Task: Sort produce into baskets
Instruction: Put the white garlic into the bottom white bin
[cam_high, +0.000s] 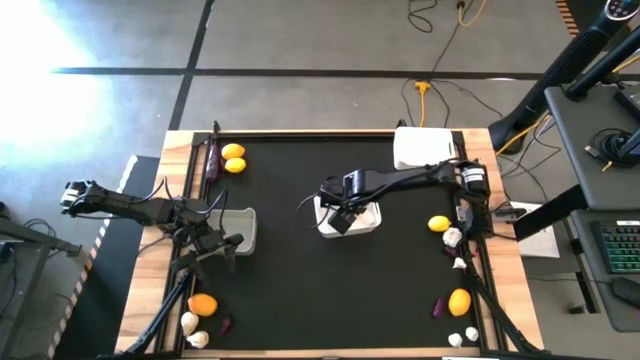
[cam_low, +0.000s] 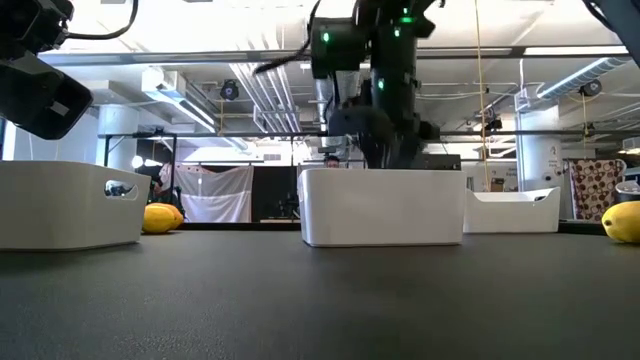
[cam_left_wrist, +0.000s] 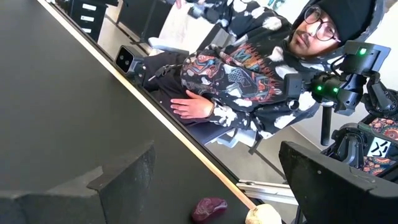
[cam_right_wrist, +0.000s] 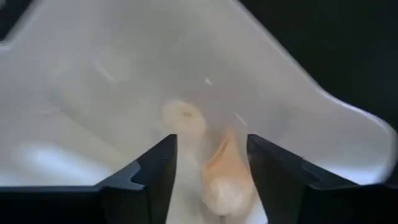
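Three white baskets (cam_high: 424, 148) are counted, four yellow lemons (cam_high: 233, 152), and one orange citrus (cam_high: 203, 304).

high: overhead, straight down | low: tabletop level | both share middle basket (cam_high: 362, 222) | wrists: close

We are viewing a table (cam_high: 300, 290) with a black mat and a wood rim. Three white baskets are sitting on it: left (cam_high: 238, 228), centre (cam_high: 350, 218), far right (cam_high: 424, 148). Two lemons (cam_high: 233, 158) and an eggplant (cam_high: 211, 160) are lying far left; an orange (cam_high: 203, 305) and garlic bulbs (cam_high: 193, 330) near left; lemons (cam_high: 439, 224), garlic and purple pieces (cam_high: 439, 306) along the right.
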